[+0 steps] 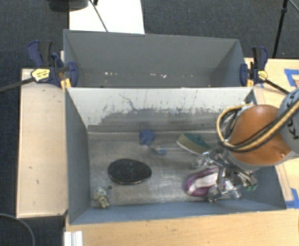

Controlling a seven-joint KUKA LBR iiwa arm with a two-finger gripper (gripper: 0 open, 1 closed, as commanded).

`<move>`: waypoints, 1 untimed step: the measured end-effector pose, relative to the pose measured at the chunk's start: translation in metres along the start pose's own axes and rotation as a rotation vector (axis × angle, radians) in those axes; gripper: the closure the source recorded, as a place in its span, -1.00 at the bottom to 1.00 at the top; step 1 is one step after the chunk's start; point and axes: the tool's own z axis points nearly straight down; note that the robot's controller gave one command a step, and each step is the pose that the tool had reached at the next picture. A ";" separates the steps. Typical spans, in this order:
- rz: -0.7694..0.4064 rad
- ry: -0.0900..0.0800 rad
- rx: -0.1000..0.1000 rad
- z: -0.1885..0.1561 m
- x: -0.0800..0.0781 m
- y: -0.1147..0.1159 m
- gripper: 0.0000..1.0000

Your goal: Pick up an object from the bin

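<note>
My gripper (pixel 217 183) is low in the bin's front right corner, right over a purple and white object (pixel 198 182) that lies on the floor there. Its metal fingers stand on either side of that object's right end; whether they press on it I cannot make out. Just behind the gripper lies a flat brush-like thing with a dark green top and a pale rim (pixel 193 142).
A black oval disc (pixel 130 171) lies front left of centre. A small blue piece (pixel 147 136) sits near the back wall, with a tiny blue bit beside it. A small beige crumpled thing (pixel 101 198) is in the front left corner.
</note>
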 end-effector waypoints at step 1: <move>0.039 0.003 0.002 0.000 -0.002 0.006 -1.00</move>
